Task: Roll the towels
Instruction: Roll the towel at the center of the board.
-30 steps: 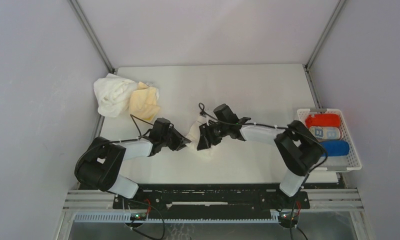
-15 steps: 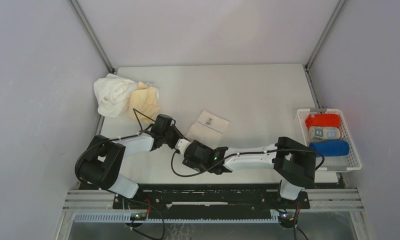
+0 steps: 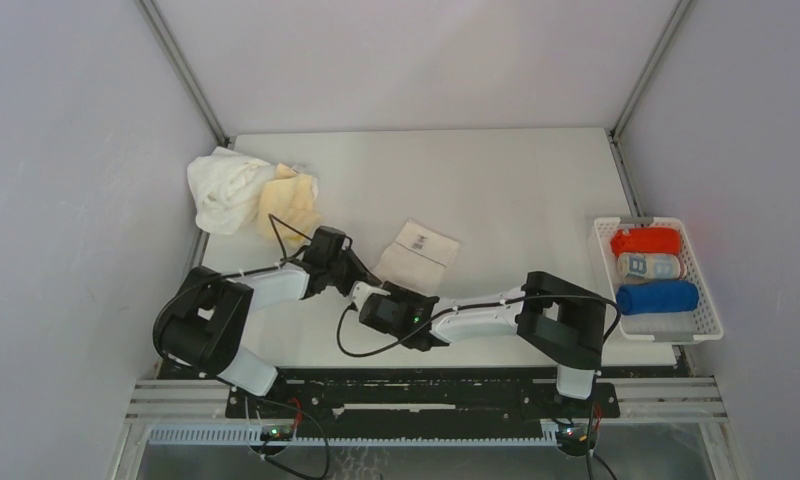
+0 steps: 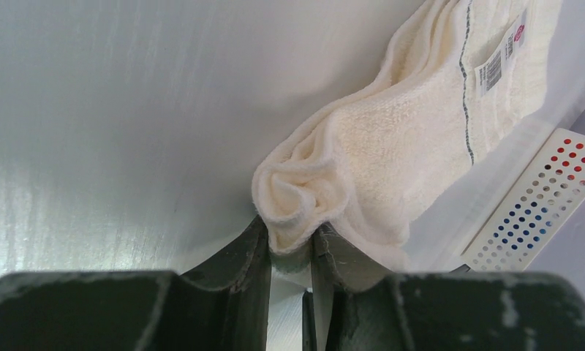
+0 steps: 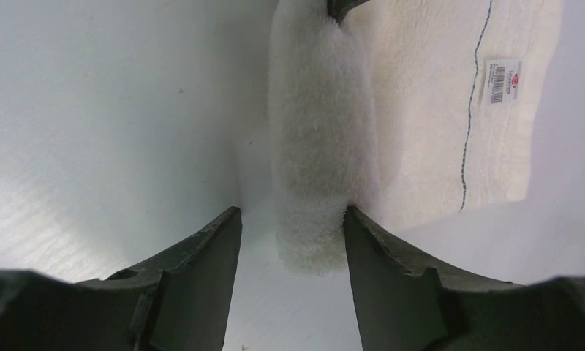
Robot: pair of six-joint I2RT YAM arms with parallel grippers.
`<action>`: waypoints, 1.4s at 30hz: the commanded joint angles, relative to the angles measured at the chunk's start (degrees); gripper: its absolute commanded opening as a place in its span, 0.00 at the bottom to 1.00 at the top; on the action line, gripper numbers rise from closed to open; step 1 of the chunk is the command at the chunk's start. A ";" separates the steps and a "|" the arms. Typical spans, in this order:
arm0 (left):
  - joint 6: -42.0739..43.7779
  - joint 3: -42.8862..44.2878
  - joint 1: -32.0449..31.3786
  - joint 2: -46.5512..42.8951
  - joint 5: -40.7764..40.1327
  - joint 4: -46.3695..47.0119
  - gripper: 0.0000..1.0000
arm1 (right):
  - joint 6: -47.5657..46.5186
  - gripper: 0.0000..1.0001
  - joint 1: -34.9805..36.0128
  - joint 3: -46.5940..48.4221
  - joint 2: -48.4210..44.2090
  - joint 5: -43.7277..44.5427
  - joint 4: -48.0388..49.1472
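Top view: a cream towel (image 3: 419, 250) lies flat near the middle of the table (image 3: 516, 180). Its long axis runs on a diagonal from near-left to far-right. Both grippers meet at its near-left end. The left gripper (image 3: 355, 283) reaches in from the left, and the right gripper (image 3: 369, 300) stretches across from the right, just nearer the camera. A white towel (image 3: 224, 188) and a pale yellow towel (image 3: 291, 205) sit loose in the far-left corner, well apart from the grippers. A white basket (image 3: 644, 220) at the right edge holds three rolled towels: red (image 3: 646, 241), patterned (image 3: 651, 266) and blue (image 3: 658, 297).

Left wrist view: the left gripper (image 4: 290, 256) is pinched tight on a bunched corner of the cream towel (image 4: 392, 146). The cloth runs away from the fingers, up and to the right.

Right wrist view: the right gripper (image 5: 289, 248) has its jaws spread. They straddle the near end of a short roll (image 5: 319, 168) formed along the towel's edge. The roll's axis points straight away from the jaws. One finger sits against it, and the other stands clear of it. The flat, labelled part of the cream towel (image 5: 436, 110) spreads to the right of the roll, so rolling would likely travel that way.
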 commanded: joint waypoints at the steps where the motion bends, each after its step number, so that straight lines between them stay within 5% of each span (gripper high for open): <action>1: 2.73 0.77 -0.28 2.15 -1.24 -2.76 0.28 | 0.82 0.53 -1.74 2.78 3.04 -2.18 -2.63; 11: 4.59 3.84 -0.28 2.74 -2.84 -6.23 0.28 | 4.39 0.23 -5.85 2.89 4.81 -7.54 -6.97; 21: 5.79 5.56 -0.27 3.57 -3.58 -8.19 0.28 | 2.68 0.54 -3.36 6.28 -2.21 -10.36 -12.03; 42: 5.62 5.71 -0.28 3.41 -3.34 -8.57 0.28 | -1.94 0.63 -1.87 10.51 2.90 -5.34 -10.38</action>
